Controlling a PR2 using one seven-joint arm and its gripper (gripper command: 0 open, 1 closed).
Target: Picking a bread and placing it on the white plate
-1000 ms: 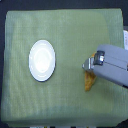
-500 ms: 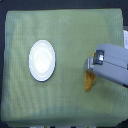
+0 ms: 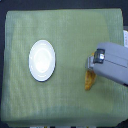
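The white plate [image 3: 42,60] lies flat on the green cloth in the exterior view's left half, with nothing on it. The bread [image 3: 89,80] is a golden-orange tapered piece on the right side. Its upper end is tucked under the front of my grey gripper [image 3: 90,67], and its lower end points toward the cloth's near edge. The gripper's bulky body comes in from the right edge and hides its fingertips, so I cannot see whether they are closed on the bread. A wide stretch of cloth separates the bread from the plate.
A green cloth [image 3: 65,105] covers the table, with dark floor beyond its edges. A small light object [image 3: 125,39] sits at the right edge, past the cloth.
About as much of the bread shows below the gripper's front as one second ago, and its lower end sits a little higher in the view. The gripper body has shifted slightly. The plate has not moved.
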